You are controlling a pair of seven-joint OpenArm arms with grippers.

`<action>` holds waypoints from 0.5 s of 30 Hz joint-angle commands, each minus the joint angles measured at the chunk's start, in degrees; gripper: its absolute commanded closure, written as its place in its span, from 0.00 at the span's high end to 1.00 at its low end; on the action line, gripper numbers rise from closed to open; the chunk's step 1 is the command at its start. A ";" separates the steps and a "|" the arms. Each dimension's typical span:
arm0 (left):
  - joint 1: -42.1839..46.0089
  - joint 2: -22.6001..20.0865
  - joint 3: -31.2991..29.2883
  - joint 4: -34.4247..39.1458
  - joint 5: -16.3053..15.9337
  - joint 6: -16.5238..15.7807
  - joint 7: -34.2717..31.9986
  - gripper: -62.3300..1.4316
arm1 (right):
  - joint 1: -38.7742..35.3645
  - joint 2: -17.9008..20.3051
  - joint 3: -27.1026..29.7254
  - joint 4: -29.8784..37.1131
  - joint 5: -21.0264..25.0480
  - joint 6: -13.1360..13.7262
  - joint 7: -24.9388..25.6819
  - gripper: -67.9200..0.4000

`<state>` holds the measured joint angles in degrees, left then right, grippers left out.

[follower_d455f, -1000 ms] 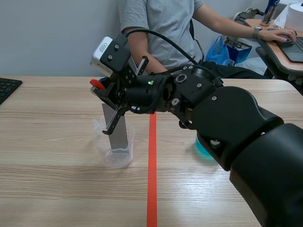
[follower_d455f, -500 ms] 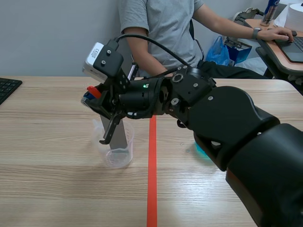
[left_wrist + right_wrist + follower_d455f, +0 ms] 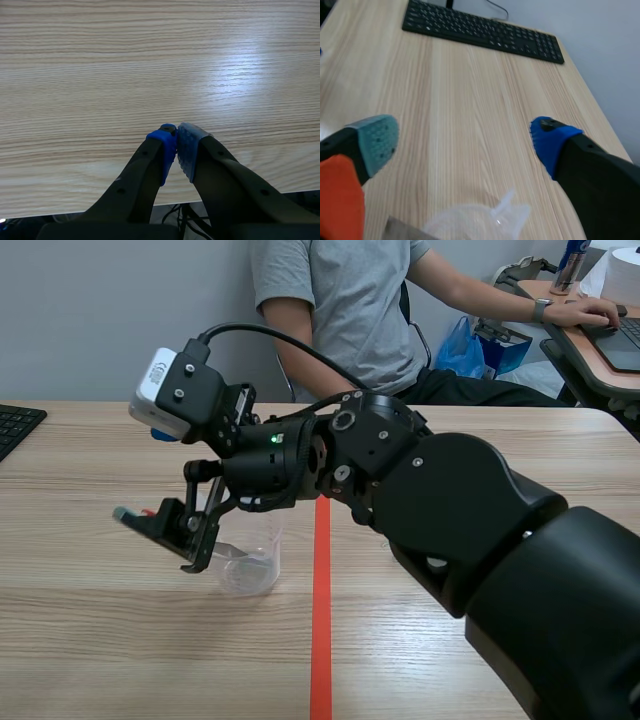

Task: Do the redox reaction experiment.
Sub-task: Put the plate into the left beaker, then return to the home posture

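Note:
A clear plastic beaker [image 3: 255, 565] stands on the table just left of the red tape line. My right arm comes in from the right and reaches past the middle. Its gripper [image 3: 165, 538] hangs open just left of the beaker's rim, with nothing between the pads. In the right wrist view the beaker's spout [image 3: 492, 217] and the top of a grey metal strip [image 3: 395, 226] show under the open gripper [image 3: 465, 142]. My left gripper [image 3: 176, 145] is shut on nothing over bare wood near the table's edge. The left arm is not in the scene view.
A black keyboard [image 3: 15, 425] [image 3: 480, 32] lies at the table's far left, ahead of the right gripper. A person in a grey shirt [image 3: 340, 300] sits across the table. The red tape line [image 3: 320, 640] runs down the middle.
The right gripper let go of the metal strip, which stays in the beaker. It opened wide and swung left and down, away from the beaker. The left gripper kept shut.

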<state>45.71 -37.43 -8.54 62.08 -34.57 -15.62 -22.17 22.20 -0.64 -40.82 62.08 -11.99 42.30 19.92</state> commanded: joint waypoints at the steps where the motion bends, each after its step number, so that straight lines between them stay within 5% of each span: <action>1: -0.31 0.26 -0.15 0.39 -0.28 -0.15 -0.68 0.10 | 1.09 -0.50 -0.68 0.76 1.31 0.42 1.51 0.90; 3: -0.31 0.26 -0.15 0.39 -0.28 -0.15 -0.68 0.10 | 0.57 -0.48 -1.44 0.87 3.26 0.42 1.73 1.00; 9: 0.04 0.26 -0.15 0.39 -0.31 -0.17 -0.70 0.10 | -2.84 0.04 -1.62 2.38 7.37 0.42 -0.17 1.00; 15: 0.17 0.24 -0.15 0.42 -0.31 -0.15 -0.76 0.13 | -7.76 5.31 -1.55 11.21 15.10 0.42 -3.80 1.00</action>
<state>45.74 -37.30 -8.54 62.08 -34.54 -15.64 -22.15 13.76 3.53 -42.83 70.74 1.87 42.28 15.73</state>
